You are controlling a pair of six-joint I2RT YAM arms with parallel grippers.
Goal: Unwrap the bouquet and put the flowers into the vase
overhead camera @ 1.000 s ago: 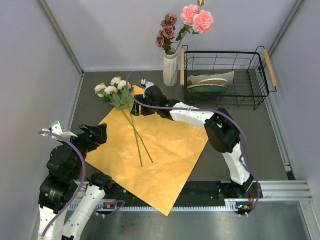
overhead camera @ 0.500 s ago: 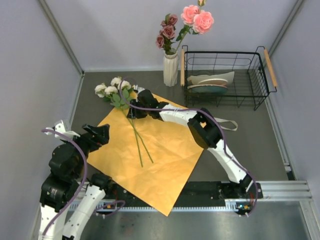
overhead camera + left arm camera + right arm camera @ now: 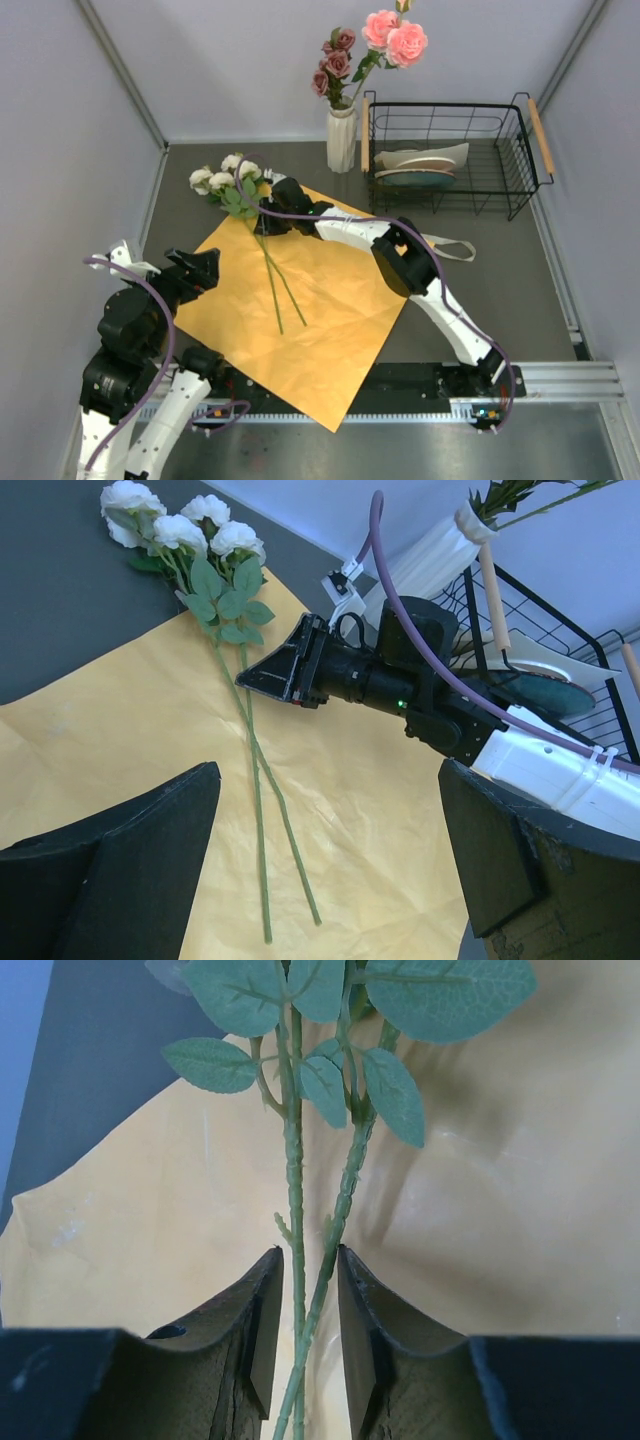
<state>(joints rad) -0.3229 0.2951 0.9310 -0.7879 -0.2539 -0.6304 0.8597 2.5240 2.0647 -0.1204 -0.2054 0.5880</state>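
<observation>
The bouquet lies unwrapped: its orange paper is spread flat, and two white-rose flowers rest across its far left corner, stems running toward me. My right gripper is down on the paper just below the leaves. In the right wrist view its jaws straddle both crossing stems narrowly, with slim gaps still showing. My left gripper hovers wide open over the paper's near left part, empty. The white ribbed vase holds pink roses and mauve roses.
A black wire basket with stacked plates stands right of the vase. A cream ribbon lies on the table beside the right arm. Grey walls close in left, right and behind.
My right gripper came down and a little left onto the stems and its jaws narrowed around them. The right elbow dropped lower. The left arm stayed put.
</observation>
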